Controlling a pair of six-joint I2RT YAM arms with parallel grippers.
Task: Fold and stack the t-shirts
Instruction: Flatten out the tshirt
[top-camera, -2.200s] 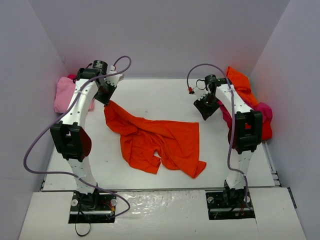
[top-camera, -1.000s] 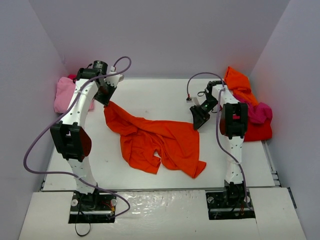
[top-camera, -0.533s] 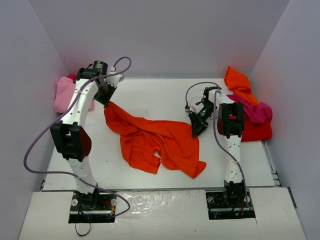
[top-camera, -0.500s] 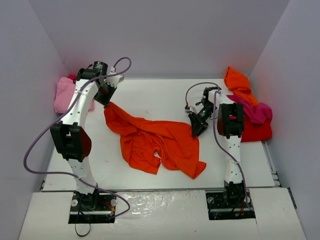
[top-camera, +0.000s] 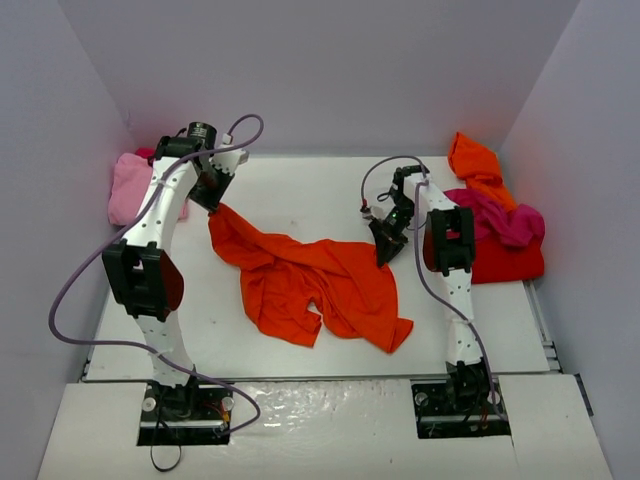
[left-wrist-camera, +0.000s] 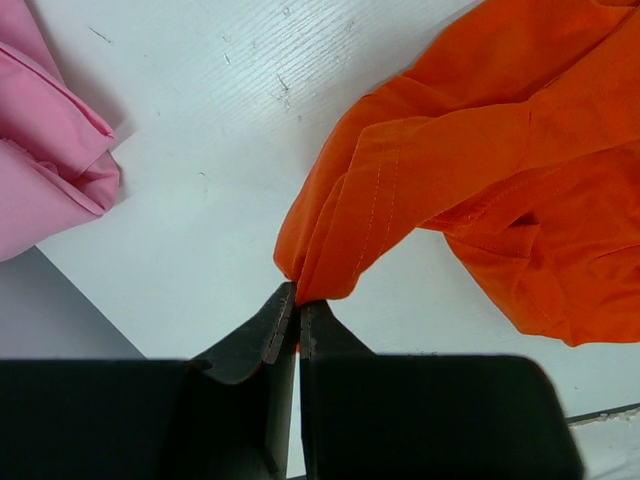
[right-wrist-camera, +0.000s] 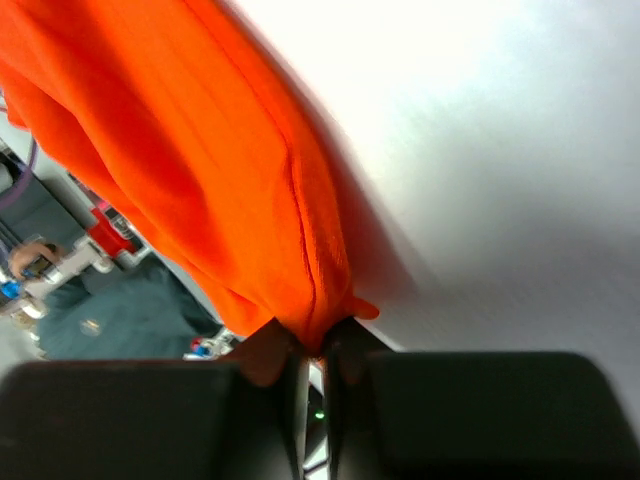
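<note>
Edgewise — left pincer (left-wrist-camera: 297, 302), right pincer (right-wrist-camera: 316, 346), t-shirt (top-camera: 320, 285)

Rumpled orange t-shirt (top-camera: 320, 285) spread in the middle, pink shirt (top-camera: 128, 187) far left, orange-magenta-red heap (top-camera: 503, 232) far right

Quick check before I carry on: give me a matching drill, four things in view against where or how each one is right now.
Things:
1. orange t-shirt
2. pink shirt
3. red and magenta pile
4. left gripper

Places or states:
A. bunched in the far left corner
B. shut on a cloth edge
C. heaped along the right side
D. crumpled in the middle

Pairs: 1-D, 2-A, 3-C, 4-B.
</note>
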